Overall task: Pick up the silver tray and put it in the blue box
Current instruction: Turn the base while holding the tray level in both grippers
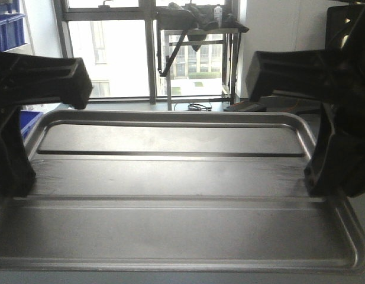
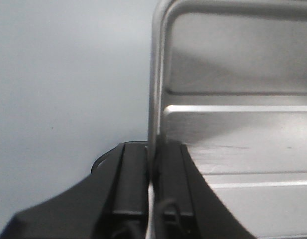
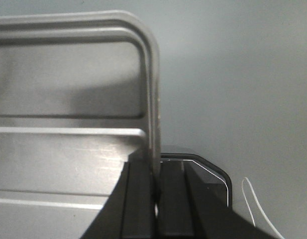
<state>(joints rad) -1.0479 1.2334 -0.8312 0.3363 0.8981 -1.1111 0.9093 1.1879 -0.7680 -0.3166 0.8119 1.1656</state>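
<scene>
The silver tray [image 1: 170, 177] fills the front view, held level and close to the camera. My left gripper [image 1: 16, 177] is shut on its left rim; in the left wrist view its jaws [image 2: 152, 169] pinch the rim of the silver tray [image 2: 233, 129]. My right gripper [image 1: 324, 177] is shut on the right rim; in the right wrist view the jaws [image 3: 155, 179] clamp the rim of the silver tray [image 3: 68, 144]. A bit of the blue box [image 1: 29, 121] shows behind the tray's left edge.
A grey floor lies below the tray in both wrist views. Windows [image 1: 117, 53] and a metal stand [image 1: 197, 35] are at the back. Blue bins [image 1: 9, 26] stand on a shelf at the top left. A white cable [image 3: 257, 204] lies on the floor.
</scene>
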